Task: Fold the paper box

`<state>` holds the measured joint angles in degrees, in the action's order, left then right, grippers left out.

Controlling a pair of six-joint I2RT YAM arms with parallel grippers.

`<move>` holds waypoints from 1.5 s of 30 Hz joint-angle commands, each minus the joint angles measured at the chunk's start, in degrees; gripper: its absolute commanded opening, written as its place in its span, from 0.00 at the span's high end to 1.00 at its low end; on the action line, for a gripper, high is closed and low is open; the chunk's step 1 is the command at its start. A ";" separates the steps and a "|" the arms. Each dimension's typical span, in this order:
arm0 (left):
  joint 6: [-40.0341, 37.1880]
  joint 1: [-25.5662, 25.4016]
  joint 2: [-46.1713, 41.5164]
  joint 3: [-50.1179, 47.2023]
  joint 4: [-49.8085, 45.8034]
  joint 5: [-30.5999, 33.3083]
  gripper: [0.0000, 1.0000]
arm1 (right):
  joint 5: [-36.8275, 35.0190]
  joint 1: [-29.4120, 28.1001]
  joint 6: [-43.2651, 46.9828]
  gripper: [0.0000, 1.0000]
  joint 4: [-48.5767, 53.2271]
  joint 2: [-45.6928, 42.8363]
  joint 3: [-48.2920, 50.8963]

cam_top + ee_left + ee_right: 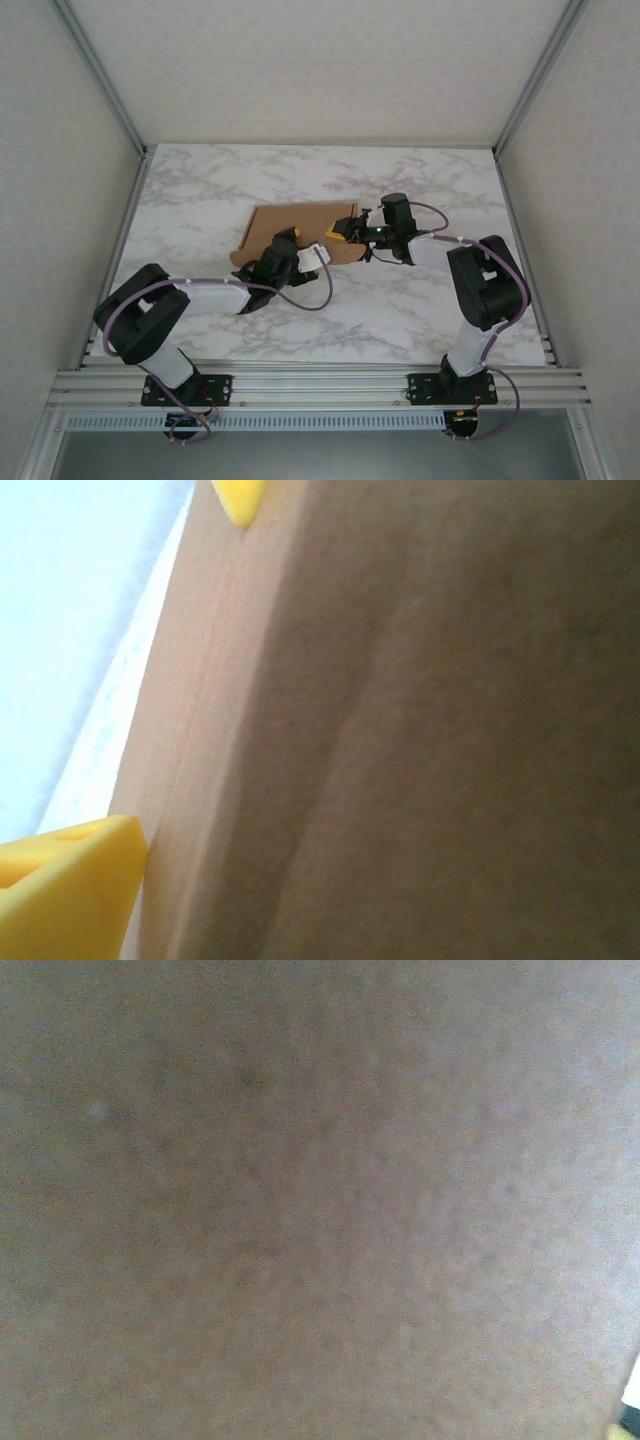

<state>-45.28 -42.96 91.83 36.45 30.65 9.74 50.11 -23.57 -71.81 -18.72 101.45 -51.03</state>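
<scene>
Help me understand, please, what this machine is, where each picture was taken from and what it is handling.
These are two robot arms bolted at the table's near edge. The top picture looks down from above and behind: the left gripper and right gripper meet at a brown paper box on the marbled table. The other two come from cameras on the wrists. The left one sees its yellow fingers spread apart against the cardboard; the right one sees blurred cardboard close up. Whether the right gripper grips the box, I cannot tell.
</scene>
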 commanded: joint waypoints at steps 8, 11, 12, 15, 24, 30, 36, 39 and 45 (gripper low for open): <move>-0.65 -5.38 6.32 -3.13 19.78 19.00 0.12 | 2.48 -1.91 -6.71 0.61 -8.61 -4.05 1.59; -0.84 -5.33 6.60 -2.81 19.30 18.49 0.15 | 2.73 -1.92 -6.68 0.61 -8.22 -4.58 1.62; -1.02 -5.35 6.70 -2.63 18.97 18.28 0.17 | 2.74 -1.93 -6.68 0.61 -8.02 -4.76 1.55; -1.55 -5.22 6.71 -1.97 17.68 17.82 0.24 | 2.85 -1.93 -6.68 0.61 -7.86 -5.04 1.44; -3.63 -5.20 4.96 -1.09 15.44 19.70 0.46 | 2.97 -1.92 -5.99 0.60 -6.46 -5.60 1.41; -3.85 -4.29 0.30 -1.14 10.75 18.70 0.50 | 2.72 -1.85 -5.47 0.41 -4.78 -6.54 0.67; -2.65 -2.44 -5.79 4.80 -6.59 13.03 0.50 | -0.46 0.09 -1.08 0.16 3.94 -13.19 -0.59; -1.39 -1.38 -8.82 8.91 -17.06 9.32 0.51 | -5.70 2.84 3.05 0.14 13.93 -19.10 -1.42; -0.83 -0.55 -10.61 19.82 -37.91 2.74 0.52 | -16.82 7.47 12.14 0.14 32.76 -29.55 -5.07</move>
<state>-47.55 -44.12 82.83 50.83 7.38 17.15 40.53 -17.67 -66.70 0.82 75.64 -53.21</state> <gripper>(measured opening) 0.528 0.859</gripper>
